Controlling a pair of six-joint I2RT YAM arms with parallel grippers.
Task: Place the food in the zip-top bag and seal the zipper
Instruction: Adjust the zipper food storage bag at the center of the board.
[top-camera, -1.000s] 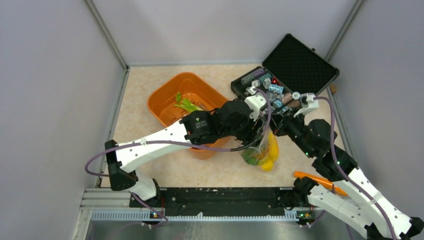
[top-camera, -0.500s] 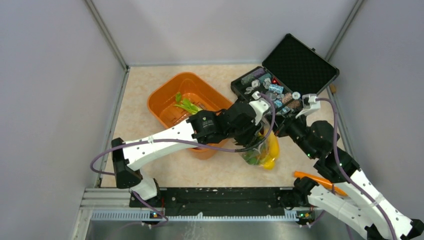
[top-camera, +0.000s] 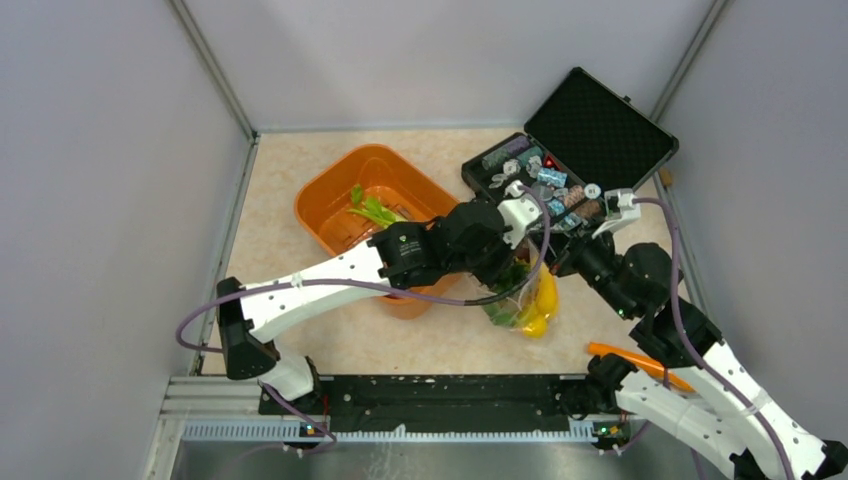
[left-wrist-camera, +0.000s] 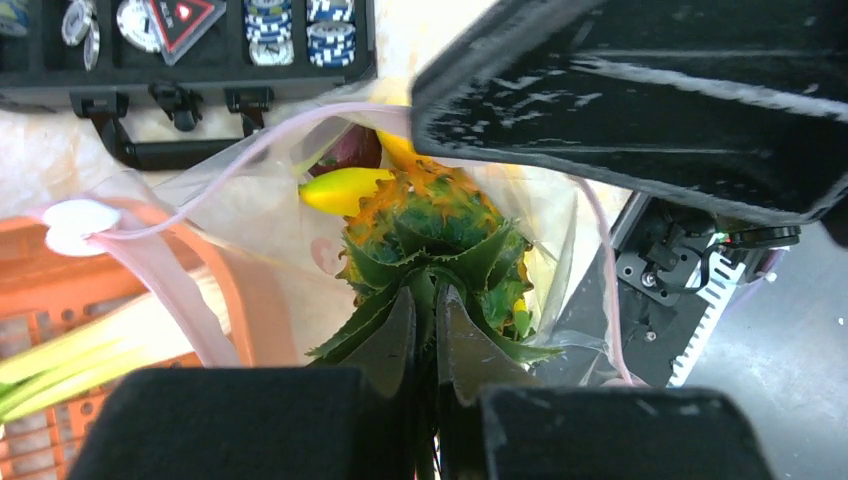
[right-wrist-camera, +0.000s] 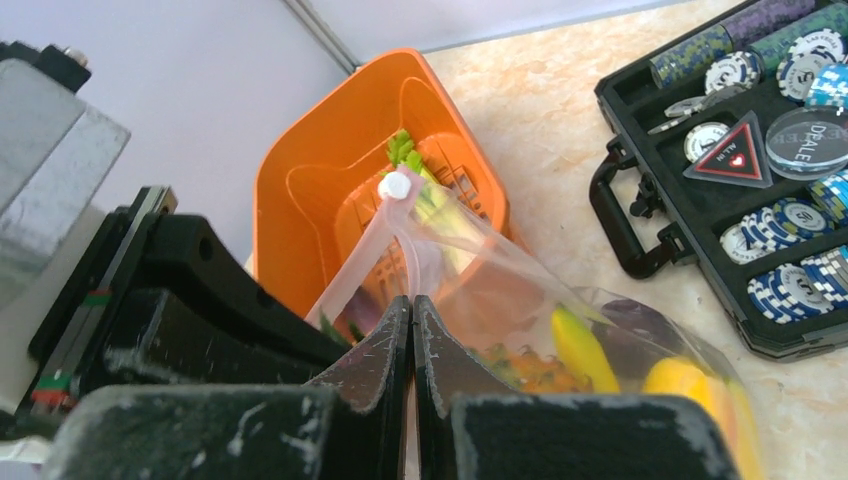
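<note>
**Table** (top-camera: 270, 200): beige surface that carries everything.

**Black case** (top-camera: 598, 125): far right, lid open.

**Orange tub** (top-camera: 335, 190): left of the case, with the leafy stalk (top-camera: 372, 210) lying inside it.

**Zip-top bag** (right-wrist-camera: 500, 290): between tub and case, just beside the tub, with its mouth open.

**Right gripper** (right-wrist-camera: 412, 320): fingers pressed together on the bag's rim, pinching the zipper (right-wrist-camera: 360, 255).

**Left gripper** (left-wrist-camera: 425, 320): fingers closed, tips among the crown leaves at the bag's mouth. Whether a leaf is pinched cannot be told.

**Pineapple** (left-wrist-camera: 430, 215): inside the bag, crown toward the mouth, with a yellow fruit (left-wrist-camera: 345, 188) beside it.
</note>
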